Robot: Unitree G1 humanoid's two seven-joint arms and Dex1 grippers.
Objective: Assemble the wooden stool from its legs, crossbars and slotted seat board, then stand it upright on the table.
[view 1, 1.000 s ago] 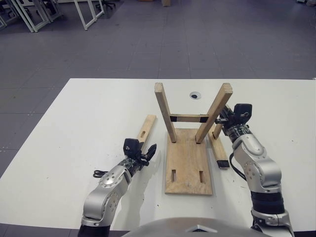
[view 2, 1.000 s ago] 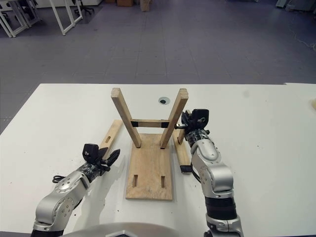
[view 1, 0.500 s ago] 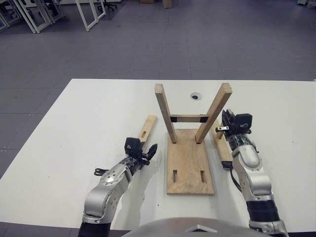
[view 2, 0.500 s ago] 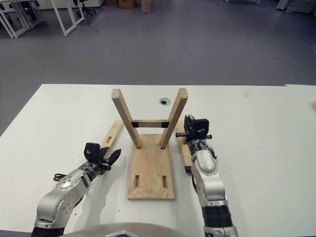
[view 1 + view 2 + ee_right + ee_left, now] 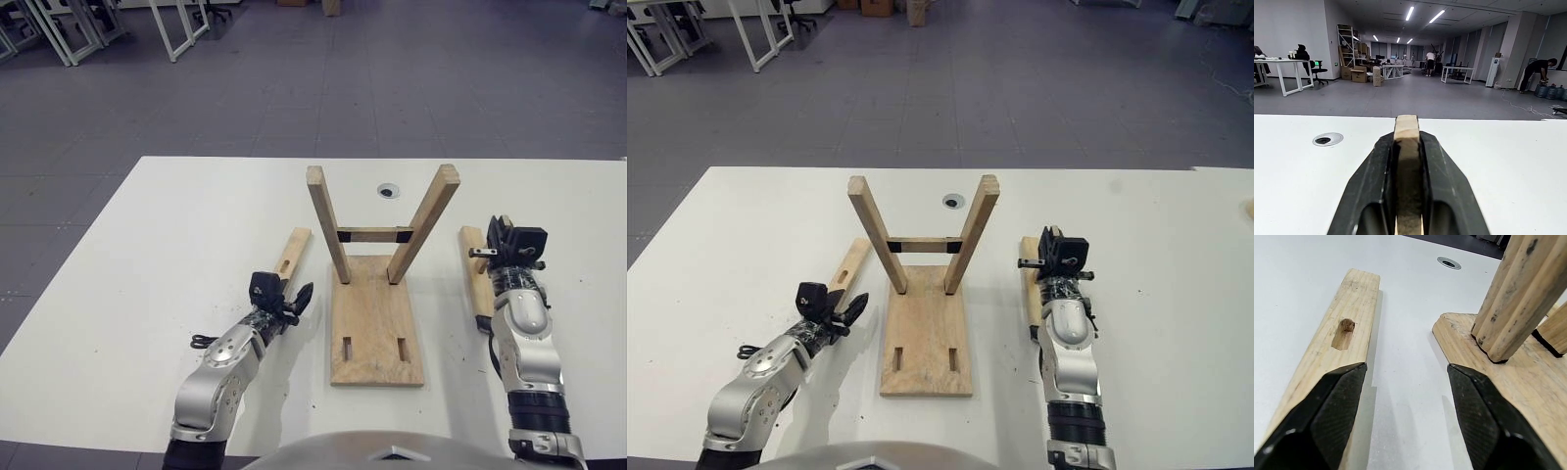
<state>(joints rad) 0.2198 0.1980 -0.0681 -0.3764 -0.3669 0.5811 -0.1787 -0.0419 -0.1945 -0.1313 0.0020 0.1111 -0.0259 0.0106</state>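
The slotted seat board lies flat on the white table. Two legs stand slanted in its far slots, joined by a crossbar. To the right of the board, my right gripper is shut on a crossbar that sticks up from a third wooden leg; the right wrist view shows its fingers clamping that crossbar on both sides. A fourth leg lies left of the board. My left gripper is open at its near end, one finger over the leg.
A round cable hole sits in the table behind the stool parts. A thin black cable lies by my left forearm. The table has free room to the far left and far right. Desks and frames stand on the floor beyond.
My right gripper has carried its leg away from the upright legs, rightward, so it now sits parallel to the board's right side. The left gripper has hardly moved.
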